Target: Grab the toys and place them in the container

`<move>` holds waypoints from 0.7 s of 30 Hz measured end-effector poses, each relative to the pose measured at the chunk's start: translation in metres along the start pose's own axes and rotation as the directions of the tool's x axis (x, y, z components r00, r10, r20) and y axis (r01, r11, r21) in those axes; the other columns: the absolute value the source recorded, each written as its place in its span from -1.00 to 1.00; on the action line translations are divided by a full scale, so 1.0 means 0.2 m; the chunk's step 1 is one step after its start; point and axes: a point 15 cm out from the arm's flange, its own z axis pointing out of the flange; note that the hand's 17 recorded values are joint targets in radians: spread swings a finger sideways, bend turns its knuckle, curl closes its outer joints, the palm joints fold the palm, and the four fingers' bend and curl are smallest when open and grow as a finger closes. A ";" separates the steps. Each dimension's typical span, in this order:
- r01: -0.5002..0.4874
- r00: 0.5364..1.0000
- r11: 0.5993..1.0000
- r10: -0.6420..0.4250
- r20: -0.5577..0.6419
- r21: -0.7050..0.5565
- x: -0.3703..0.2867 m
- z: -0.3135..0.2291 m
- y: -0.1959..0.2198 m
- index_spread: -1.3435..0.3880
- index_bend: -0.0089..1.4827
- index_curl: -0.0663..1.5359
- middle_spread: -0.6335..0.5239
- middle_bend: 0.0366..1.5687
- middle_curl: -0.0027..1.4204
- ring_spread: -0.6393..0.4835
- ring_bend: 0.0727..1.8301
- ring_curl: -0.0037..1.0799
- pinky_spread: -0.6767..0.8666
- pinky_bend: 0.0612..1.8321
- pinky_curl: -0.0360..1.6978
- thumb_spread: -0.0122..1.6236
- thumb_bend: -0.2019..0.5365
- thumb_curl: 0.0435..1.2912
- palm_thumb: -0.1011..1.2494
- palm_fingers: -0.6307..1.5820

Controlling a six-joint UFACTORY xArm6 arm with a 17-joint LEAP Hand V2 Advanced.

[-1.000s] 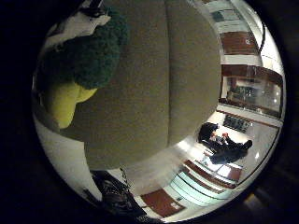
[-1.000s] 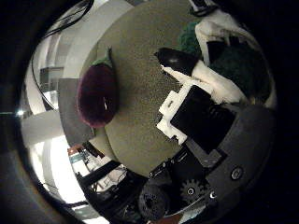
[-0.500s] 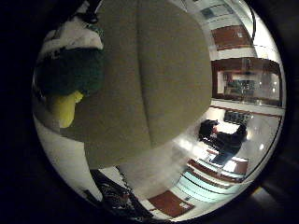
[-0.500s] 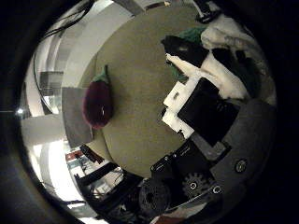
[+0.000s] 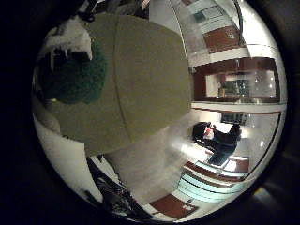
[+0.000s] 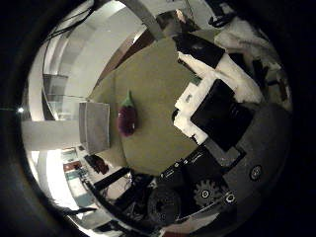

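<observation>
Both cameras sit on the palm, high above the table point(image 6: 153, 98) — little-finger view faces table edge and room; thumb view faces eggplant point(image 6: 127, 120) and container point(image 6: 95, 126).

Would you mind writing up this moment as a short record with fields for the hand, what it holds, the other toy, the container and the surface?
hand: right hand, fingers curled round a toy
held toy: green plush toy, close to the palm, lifted off the table
other toy: purple eggplant, lying on the table beside the container
container: grey bin, at the table's edge
surface: olive-green table
</observation>
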 end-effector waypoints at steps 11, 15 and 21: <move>0.050 0.998 0.998 -0.051 0.026 0.032 -0.16 -0.46 0.03 0.33 0.67 0.01 -0.08 0.75 -0.07 -0.18 0.56 0.22 -0.36 0.53 -0.10 0.49 -0.48 -0.39 0.59 0.63; 0.082 0.996 0.996 -0.083 0.043 0.028 -0.29 -0.63 0.08 0.33 0.67 0.00 -0.08 0.75 -0.07 -0.18 0.56 0.23 -0.36 0.52 -0.08 0.50 -0.49 -0.40 0.59 0.63; 0.151 0.985 0.986 -0.156 0.068 0.075 -0.56 -0.88 0.13 0.33 0.66 0.01 -0.08 0.75 -0.07 -0.18 0.56 0.23 -0.36 0.50 -0.05 0.51 -0.48 -0.40 0.60 0.63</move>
